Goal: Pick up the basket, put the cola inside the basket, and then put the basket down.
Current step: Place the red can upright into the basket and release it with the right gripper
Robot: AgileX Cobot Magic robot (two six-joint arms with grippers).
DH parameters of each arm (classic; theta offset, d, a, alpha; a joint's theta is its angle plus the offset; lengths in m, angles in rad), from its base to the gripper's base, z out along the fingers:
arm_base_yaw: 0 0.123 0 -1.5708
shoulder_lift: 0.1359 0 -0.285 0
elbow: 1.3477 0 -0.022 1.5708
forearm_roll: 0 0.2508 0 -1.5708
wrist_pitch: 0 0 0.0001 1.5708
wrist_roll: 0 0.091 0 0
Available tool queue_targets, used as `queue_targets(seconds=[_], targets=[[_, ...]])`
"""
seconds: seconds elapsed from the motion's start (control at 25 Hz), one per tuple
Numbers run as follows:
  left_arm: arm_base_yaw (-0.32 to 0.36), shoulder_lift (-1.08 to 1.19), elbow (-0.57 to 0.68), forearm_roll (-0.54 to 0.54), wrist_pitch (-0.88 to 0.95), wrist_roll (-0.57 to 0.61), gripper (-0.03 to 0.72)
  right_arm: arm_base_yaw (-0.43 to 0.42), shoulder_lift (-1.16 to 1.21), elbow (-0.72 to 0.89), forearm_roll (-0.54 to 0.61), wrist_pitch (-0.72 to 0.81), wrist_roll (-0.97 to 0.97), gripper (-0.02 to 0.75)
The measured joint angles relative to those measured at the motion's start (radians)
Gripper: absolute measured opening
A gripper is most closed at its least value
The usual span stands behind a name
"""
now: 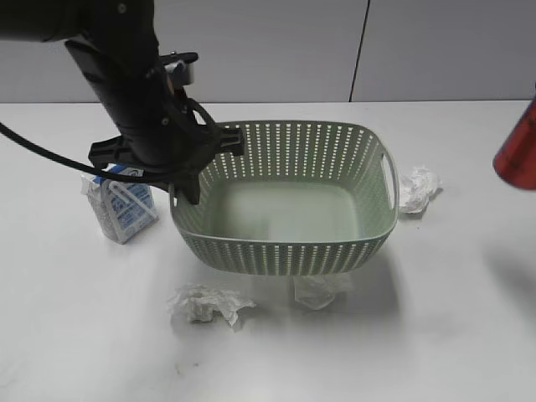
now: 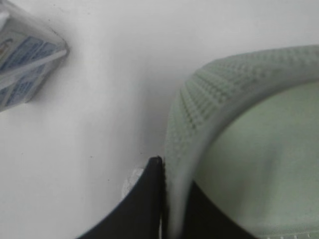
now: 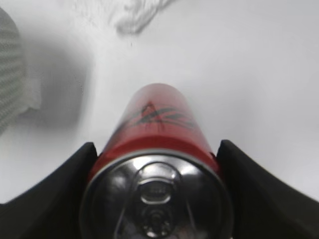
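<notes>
Basket (image 1: 285, 201): the pale sage-green rectangular plastic basket with perforated walls is raised off the white table (image 1: 402, 343), tilted slightly, with its shadow falling on the table below it. The left gripper (image 1: 191, 172) clamps the basket's left rim; in the left wrist view one black finger (image 2: 144, 199) lies outside the wall and the other inside, with the rim (image 2: 199, 99) pinched between them. The basket interior holds nothing.

Red aluminium cola can (image 3: 157, 149) with black lettering and a silver pull-tab top sits between the two black fingers (image 3: 55, 194) of the right gripper (image 3: 157, 199), which grasps it at the top end. In the exterior view the can (image 1: 517, 151) appears at the right edge of the frame, held above the table and well apart from the basket.

A blue-and-white drink carton (image 1: 121, 205) stands on the table just beside the basket's left end, partly behind the left arm. Three crumpled white paper wads lie on the table: one (image 1: 205, 303) in front of the basket, one (image 1: 316, 291) partly beneath its front edge, and one (image 1: 417, 188) near its right end.
</notes>
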Motion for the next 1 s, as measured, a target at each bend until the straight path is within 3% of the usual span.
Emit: queue_targets(seconds=[0.28,0.52,0.76,1.0], targets=[[0.000,0.101,-0.157,-0.045,0.079,0.003,0.003,0.193,0.015,-0.251,-0.038,0.009,0.006,0.522],[0.000,0.114,-0.169,-0.076,0.090,0.003,0.003,0.341,0.122,-0.301,-0.012,0.014,0.038,0.522],[0.000,0.115,-0.169,-0.079,0.105,0.004,0.003,0.359,0.263,-0.302,0.130,-0.036,0.039,0.521],[0.008,0.115,-0.169,-0.081,0.113,0.019,0.003,0.361,0.369,-0.302,0.164,-0.073,0.016,0.521]])
